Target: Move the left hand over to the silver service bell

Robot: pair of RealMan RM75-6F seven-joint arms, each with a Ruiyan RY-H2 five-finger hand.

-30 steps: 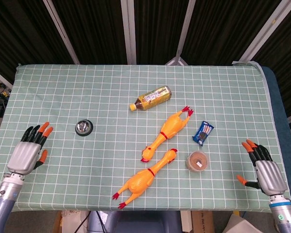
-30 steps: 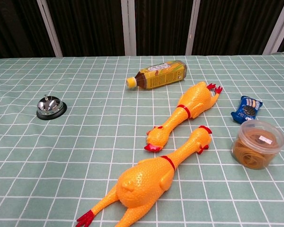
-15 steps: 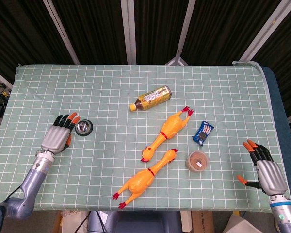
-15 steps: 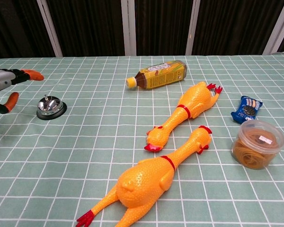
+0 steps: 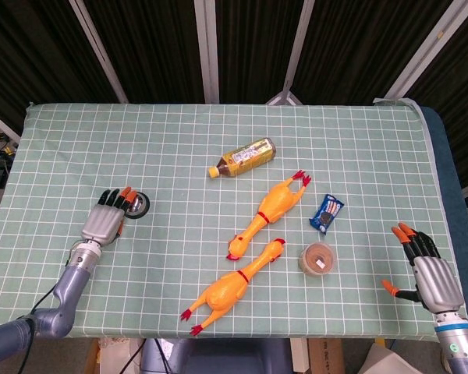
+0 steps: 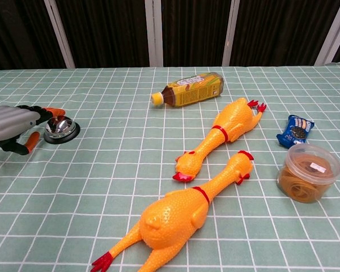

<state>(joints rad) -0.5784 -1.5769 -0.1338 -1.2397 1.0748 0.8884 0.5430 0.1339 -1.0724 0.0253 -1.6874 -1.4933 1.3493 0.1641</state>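
The silver service bell (image 5: 137,205) (image 6: 63,130) stands on a black base at the left of the table. My left hand (image 5: 106,222) (image 6: 14,127) is low, just left of it, fingers extended, with the orange fingertips (image 5: 126,192) over the bell's left edge. It holds nothing. I cannot tell whether the fingertips touch the bell. My right hand (image 5: 427,273) rests open at the table's right front edge, far from the bell, and shows only in the head view.
A tea bottle (image 5: 244,157) lies at centre back. Two rubber chickens (image 5: 269,212) (image 5: 234,285) lie in the middle. A blue snack packet (image 5: 326,213) and a round lidded tub (image 5: 317,259) sit to the right.
My left hand has moved right from the table's left edge up to the bell, its fingertips now over the bell's left side. The right hand has barely shifted.
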